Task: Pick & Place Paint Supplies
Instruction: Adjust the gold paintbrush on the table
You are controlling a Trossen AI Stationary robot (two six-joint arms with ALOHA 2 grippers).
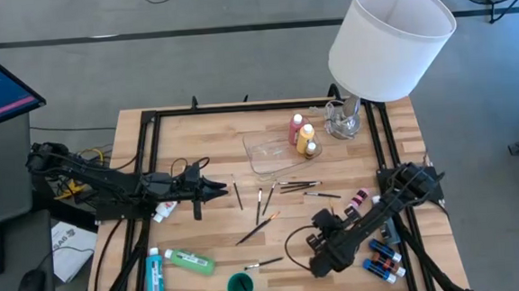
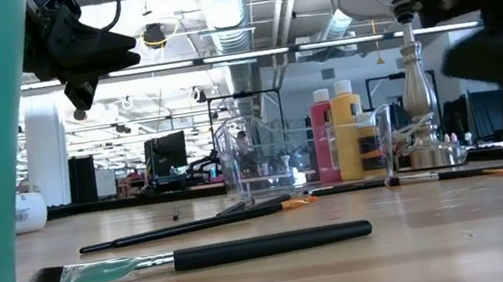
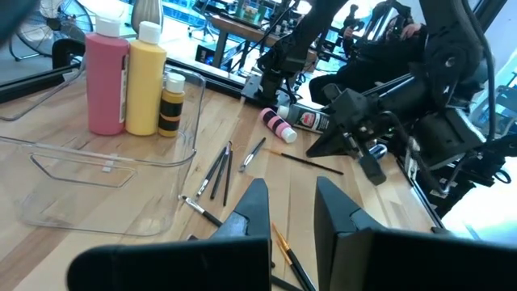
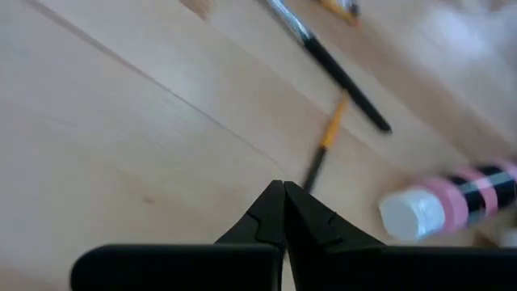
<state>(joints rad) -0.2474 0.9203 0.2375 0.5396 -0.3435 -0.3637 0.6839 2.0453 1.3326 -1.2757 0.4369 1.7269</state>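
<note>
Thin dark-handled brushes (image 1: 289, 189) lie scattered on the middle of the wooden table. A pink bottle (image 1: 296, 128), a yellow bottle (image 1: 306, 135) and a tiny yellow bottle (image 1: 311, 148) stand in the clear tray (image 1: 269, 154). A pink striped bottle (image 4: 452, 206) lies on its side. My right gripper (image 1: 320, 218) is shut and slants down over bare wood, its tips (image 4: 283, 187) just short of an orange-banded brush (image 4: 327, 133). My left gripper (image 3: 291, 194) hovers left of the brushes, open, with nothing between its fingers.
A big white lamp (image 1: 388, 38) stands at the far right corner. A green bottle (image 1: 190, 261), a blue bottle (image 1: 154, 274) and a teal cup (image 1: 240, 286) sit near the front edge. Small blue bottles (image 1: 384, 260) lie at the right, by my right arm.
</note>
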